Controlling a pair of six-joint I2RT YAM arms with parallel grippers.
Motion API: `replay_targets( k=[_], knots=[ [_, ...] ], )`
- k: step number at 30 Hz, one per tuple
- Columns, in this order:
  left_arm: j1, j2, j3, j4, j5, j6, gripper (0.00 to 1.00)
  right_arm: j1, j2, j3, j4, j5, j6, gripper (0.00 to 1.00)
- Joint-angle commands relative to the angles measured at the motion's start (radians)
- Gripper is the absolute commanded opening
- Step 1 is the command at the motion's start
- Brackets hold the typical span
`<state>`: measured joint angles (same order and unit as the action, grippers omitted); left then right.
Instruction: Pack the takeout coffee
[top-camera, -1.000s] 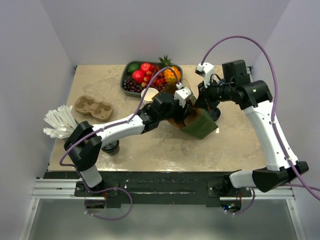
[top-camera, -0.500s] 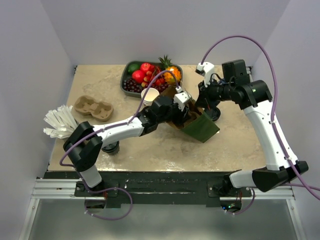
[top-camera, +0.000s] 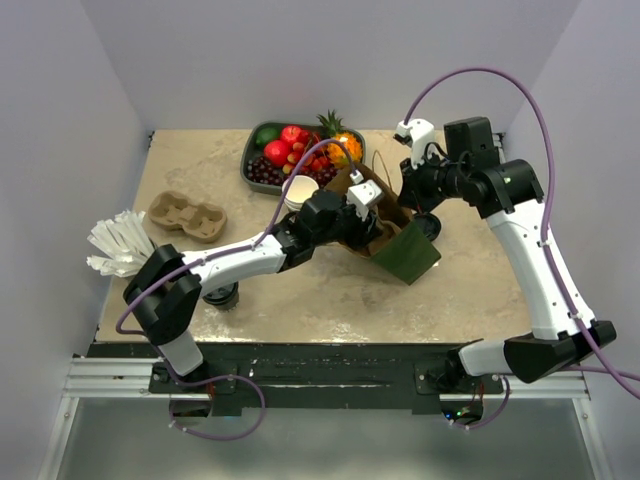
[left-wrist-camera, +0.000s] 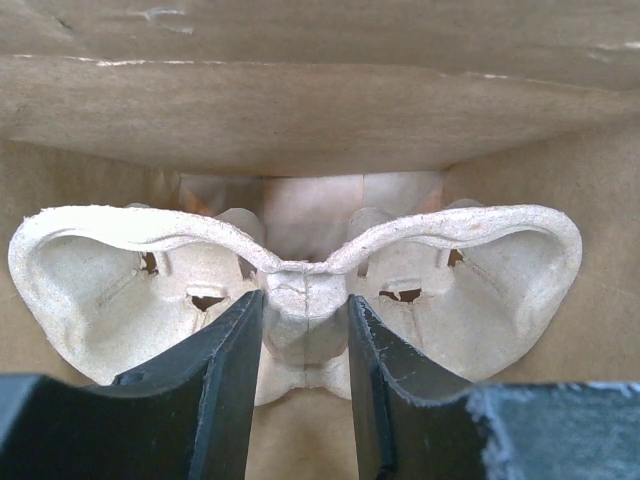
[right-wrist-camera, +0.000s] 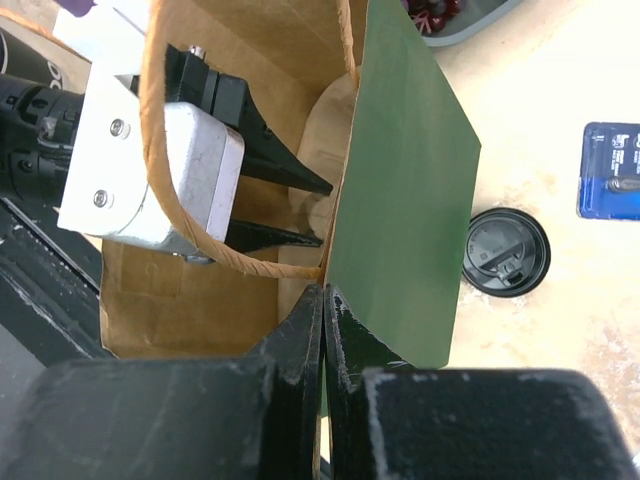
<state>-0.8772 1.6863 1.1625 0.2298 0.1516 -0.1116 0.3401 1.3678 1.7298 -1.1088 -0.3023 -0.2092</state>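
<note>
My left fingers (left-wrist-camera: 215, 380) are clamped on the middle rib of the cup carrier (left-wrist-camera: 305, 290), deep inside the paper bag (right-wrist-camera: 410, 180). I reckon that's to seat it flat on the bottom. My right fingers (right-wrist-camera: 295, 335) are pinched together on the bag's rim, holding the mouth open. The takeout coffee (top-camera: 222, 293) sits at 8 o'clock on the counter (top-camera: 330, 300), half under my left arm (top-camera: 240, 262). Mottled beige top, plain lilac walls (top-camera: 300, 60).

I see fruit tray (top-camera: 246, 165) at tabletop's far edge; pulp cup carrier (top-camera: 187, 216) and white straw bundle (top-camera: 118, 245) by left edge. Inside green-brown paper bag (right-wrist-camera: 400, 180) sits second carrier (left-wrist-camera: 480, 270); loose black lid (right-wrist-camera: 505, 252) just beside bag.
</note>
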Motion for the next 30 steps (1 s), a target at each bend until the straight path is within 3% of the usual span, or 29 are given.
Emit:
replay_targets(
  k=[1, 21, 30],
  knots=[
    [0.0, -0.007, -0.007, 0.088, -0.004, 0.021, 0.0, -0.001, -0.013, 0.024, 0.063, 0.025, 0.016, 0.0],
    [0.001, 0.165, 0.178, 0.08, -0.07, -0.163, 0.0, -0.003, -0.033, -0.01, 0.063, -0.081, 0.042, 0.0],
    [0.001, 0.173, 0.212, 0.071, -0.023, -0.257, 0.0, -0.001, -0.039, -0.022, 0.06, -0.072, 0.036, 0.0]
  ],
)
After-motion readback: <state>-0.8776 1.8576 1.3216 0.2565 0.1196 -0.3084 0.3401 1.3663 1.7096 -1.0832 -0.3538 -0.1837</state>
